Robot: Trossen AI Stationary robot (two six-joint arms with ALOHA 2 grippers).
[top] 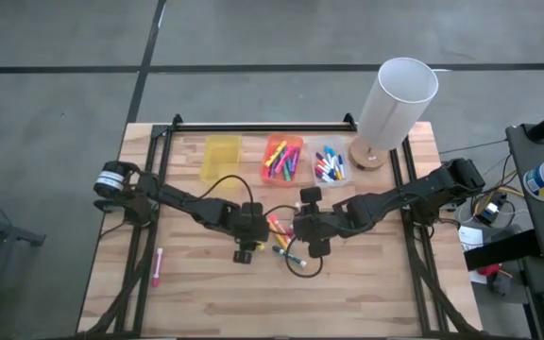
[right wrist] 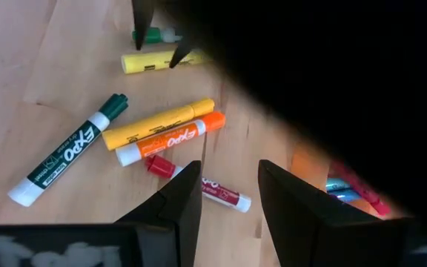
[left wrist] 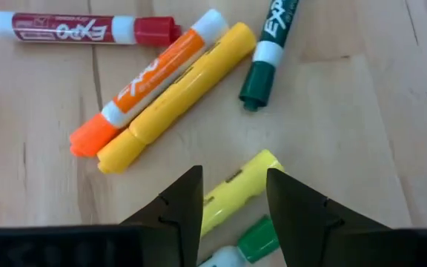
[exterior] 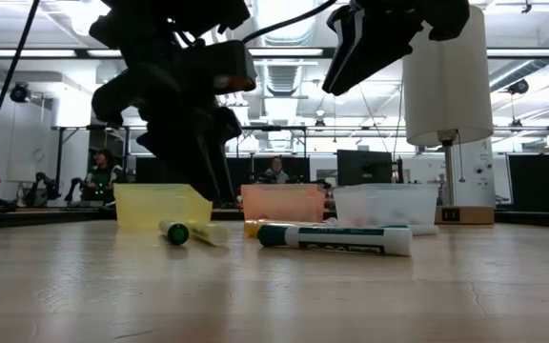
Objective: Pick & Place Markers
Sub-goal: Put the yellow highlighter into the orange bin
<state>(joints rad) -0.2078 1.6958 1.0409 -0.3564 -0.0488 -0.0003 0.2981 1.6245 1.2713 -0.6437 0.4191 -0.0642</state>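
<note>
Left gripper (left wrist: 233,211): we log it low at table centre, jaws apart, straddling a yellow highlighter (left wrist: 237,190) whose rear end its fingers hide; contact we cannot tell. Right gripper (right wrist: 228,194): jaws parted, nothing between them, above a red marker (right wrist: 199,181) partly covered by one finger. Loose markers (top: 281,238) lie clustered between both grippers; one pink marker (top: 158,267) sits well apart near the left edge. More fill the orange bin (top: 282,158) and clear bin (top: 330,165); we cannot count them. Yellow bin (top: 221,156) contents unclear.
</note>
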